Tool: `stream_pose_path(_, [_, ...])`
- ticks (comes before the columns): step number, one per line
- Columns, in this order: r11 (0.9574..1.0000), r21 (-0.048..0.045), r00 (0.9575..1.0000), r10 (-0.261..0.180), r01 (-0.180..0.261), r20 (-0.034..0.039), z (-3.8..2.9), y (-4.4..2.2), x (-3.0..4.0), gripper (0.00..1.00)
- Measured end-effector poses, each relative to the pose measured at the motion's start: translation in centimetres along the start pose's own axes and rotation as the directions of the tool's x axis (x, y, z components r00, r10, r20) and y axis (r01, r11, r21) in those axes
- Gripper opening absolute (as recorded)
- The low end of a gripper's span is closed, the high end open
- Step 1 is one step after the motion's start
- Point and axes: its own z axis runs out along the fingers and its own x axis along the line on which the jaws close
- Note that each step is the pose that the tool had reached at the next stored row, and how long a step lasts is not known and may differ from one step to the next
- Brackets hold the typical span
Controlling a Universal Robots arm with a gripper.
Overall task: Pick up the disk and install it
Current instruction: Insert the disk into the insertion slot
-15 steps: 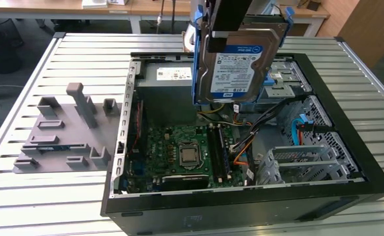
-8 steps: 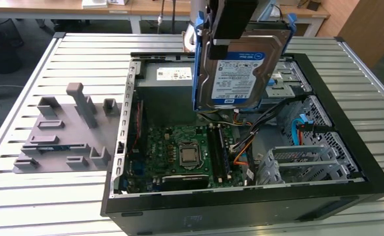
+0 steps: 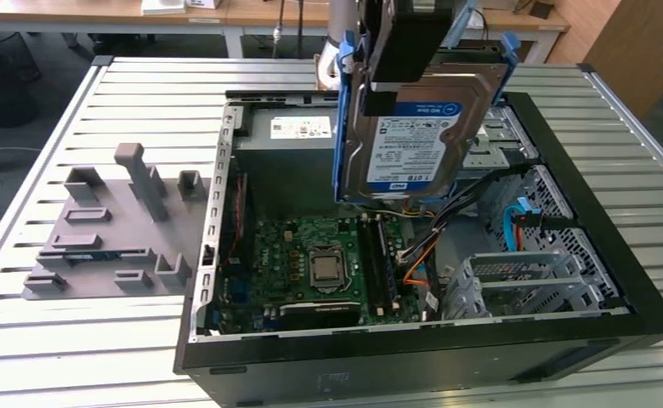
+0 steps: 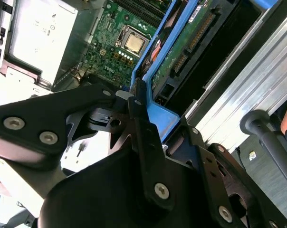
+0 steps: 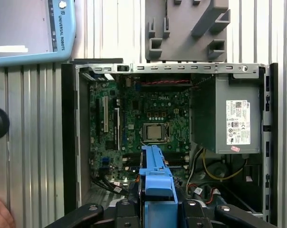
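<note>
My jaws were clamped on the disk (image 3: 413, 140) by its blue side rails. My gripper (image 3: 405, 72) held it on edge, slightly tilted, in the air above the open computer case (image 3: 422, 370). In the exterior view it hung over the motherboard (image 3: 322, 259), near the grey power supply (image 3: 291, 136). A grey holder block (image 3: 110, 234) lay on the slatted table (image 3: 36, 340) beside the case, on the exterior view's left.

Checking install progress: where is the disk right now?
In the exterior view, the disk hangs upright from the pincer above the open computer case, over the motherboard.
</note>
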Motion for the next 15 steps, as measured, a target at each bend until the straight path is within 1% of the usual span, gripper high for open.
stream_pose_path(5, [1.0000,0.0000,1.0000,0.000,0.000,0.0001,0.22,-0.71,0.03,0.36])
stream_pose_path(8, [1.0000,-0.0001,1.0000,0.000,0.000,-0.0003,0.37,-0.90,0.19,0.36])
stream_pose_path(10, [1.0000,-0.0001,1.0000,0.000,0.000,-0.0001,0.50,-0.93,0.43,0.36])
stream_pose_path(15, [1.0000,0.0000,1.0000,0.000,0.000,0.0000,0.76,-0.95,1.34,0.36])
